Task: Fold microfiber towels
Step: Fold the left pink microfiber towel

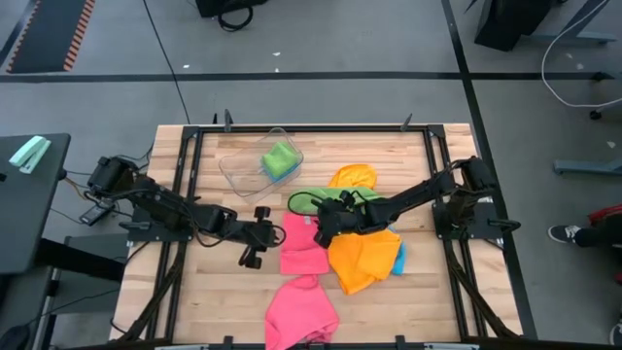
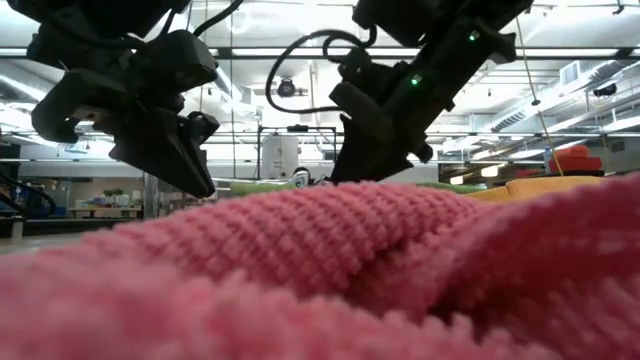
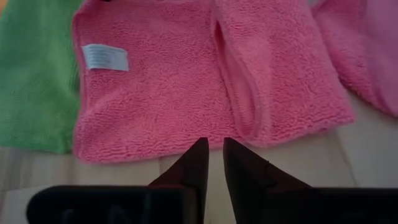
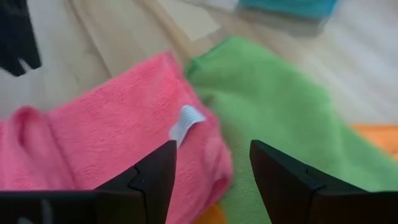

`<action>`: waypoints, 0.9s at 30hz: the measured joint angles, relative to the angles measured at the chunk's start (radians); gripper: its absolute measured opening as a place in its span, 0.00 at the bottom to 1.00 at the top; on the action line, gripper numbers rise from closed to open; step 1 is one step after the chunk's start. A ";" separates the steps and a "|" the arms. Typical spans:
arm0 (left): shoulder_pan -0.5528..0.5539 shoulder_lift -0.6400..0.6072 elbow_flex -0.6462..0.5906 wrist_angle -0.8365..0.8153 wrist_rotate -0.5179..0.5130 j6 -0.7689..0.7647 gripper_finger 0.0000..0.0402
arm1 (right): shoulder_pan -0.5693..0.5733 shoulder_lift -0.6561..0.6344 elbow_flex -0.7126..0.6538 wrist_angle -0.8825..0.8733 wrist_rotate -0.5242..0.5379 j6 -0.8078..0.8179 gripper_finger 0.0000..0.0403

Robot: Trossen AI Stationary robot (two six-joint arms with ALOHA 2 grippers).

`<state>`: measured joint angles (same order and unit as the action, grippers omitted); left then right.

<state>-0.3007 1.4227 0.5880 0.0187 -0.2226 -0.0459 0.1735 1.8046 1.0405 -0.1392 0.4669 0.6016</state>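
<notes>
A pink towel (image 1: 303,243) lies flat at mid-table, its white label (image 3: 104,57) up and one side folded over (image 3: 249,81). My left gripper (image 3: 214,152) hovers just off its left edge, fingers a narrow gap apart with nothing between them. My right gripper (image 4: 211,162) stands open above the towel's labelled far corner (image 4: 186,121), where it borders a green towel (image 4: 273,106). A second pink towel (image 1: 301,306) lies crumpled at the near edge and fills the low view (image 2: 320,270). Orange towels (image 1: 364,258) and a blue one (image 1: 399,259) lie to the right.
A clear plastic tub (image 1: 238,167) holding a green cloth (image 1: 280,160) stands far left of centre. Another orange towel (image 1: 352,177) lies behind the green one. Black frame rails (image 1: 185,185) run along both sides of the wooden table. Bare wood shows at the near left (image 1: 204,301).
</notes>
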 joint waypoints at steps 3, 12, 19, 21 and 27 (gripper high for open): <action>0.001 0.000 0.000 0.010 -0.001 -0.022 0.14 | -0.014 0.000 0.000 -0.032 -0.031 0.026 0.53; 0.001 0.001 0.000 0.023 -0.001 -0.039 0.16 | -0.011 0.014 0.000 -0.048 -0.010 0.001 0.51; 0.001 0.001 0.000 0.021 -0.001 -0.048 0.14 | -0.011 0.052 0.000 -0.010 0.001 -0.012 0.46; 0.001 0.001 0.000 0.020 -0.001 -0.048 0.14 | -0.011 0.052 0.000 -0.007 0.002 -0.020 0.43; 0.001 0.001 0.000 0.019 -0.001 -0.048 0.14 | -0.012 0.052 0.000 0.002 0.042 -0.033 0.29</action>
<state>-0.3000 1.4239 0.5880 0.0379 -0.2234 -0.0940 0.1619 1.8568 1.0405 -0.1372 0.5085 0.5688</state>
